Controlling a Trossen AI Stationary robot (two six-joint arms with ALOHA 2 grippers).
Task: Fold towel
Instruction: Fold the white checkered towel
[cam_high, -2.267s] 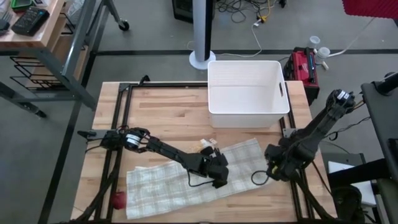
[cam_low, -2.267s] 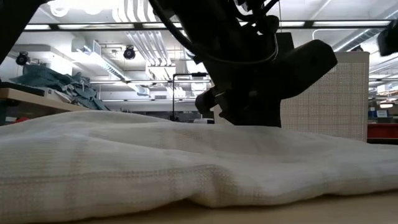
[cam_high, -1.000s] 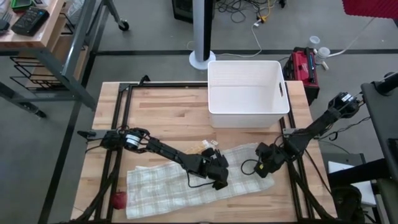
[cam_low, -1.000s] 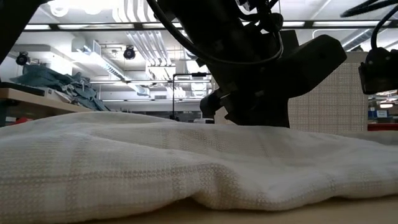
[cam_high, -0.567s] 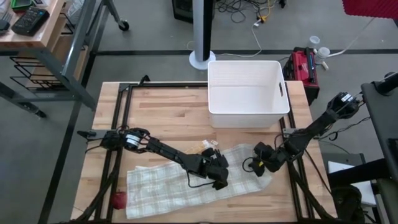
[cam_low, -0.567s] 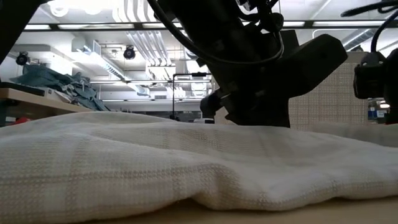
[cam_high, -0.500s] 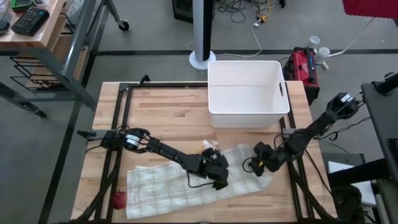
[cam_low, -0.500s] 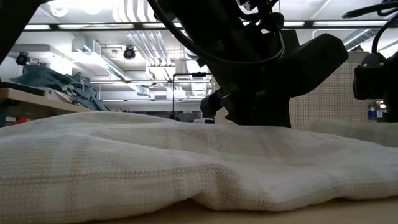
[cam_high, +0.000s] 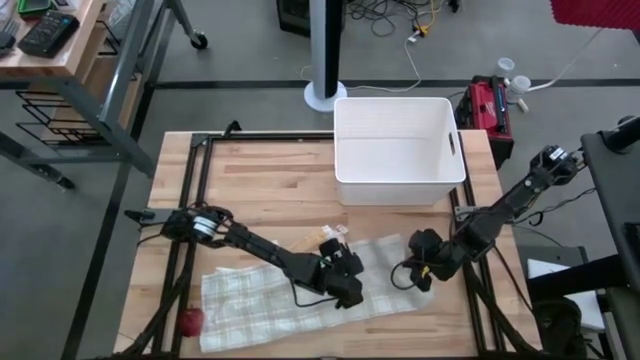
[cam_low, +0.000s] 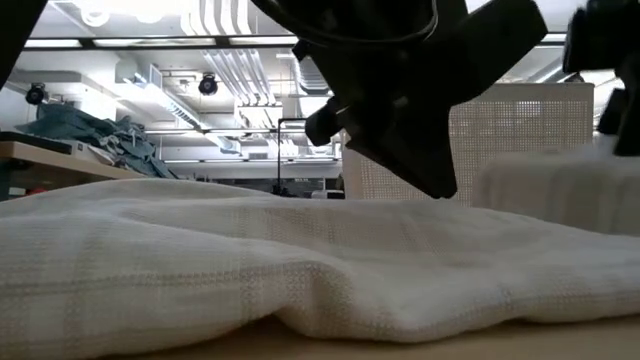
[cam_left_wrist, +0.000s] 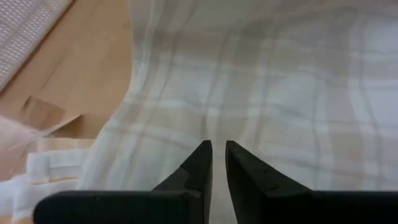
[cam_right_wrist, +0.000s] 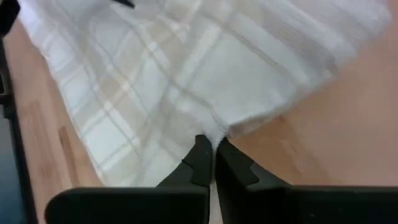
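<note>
No writing can be read. The white rectangular plastic bin is seen empty. The pale checked cloth towel is spread on the wooden surface just before the bin. Its edge is pinched by the right gripper; the left gripper is held over its middle, jaws nearly together.

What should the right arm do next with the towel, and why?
Probably lift and carry the pinched edge leftward over the cloth. The right gripper is shut on the towel at its right end, while the left gripper is held over the towel's middle.
</note>
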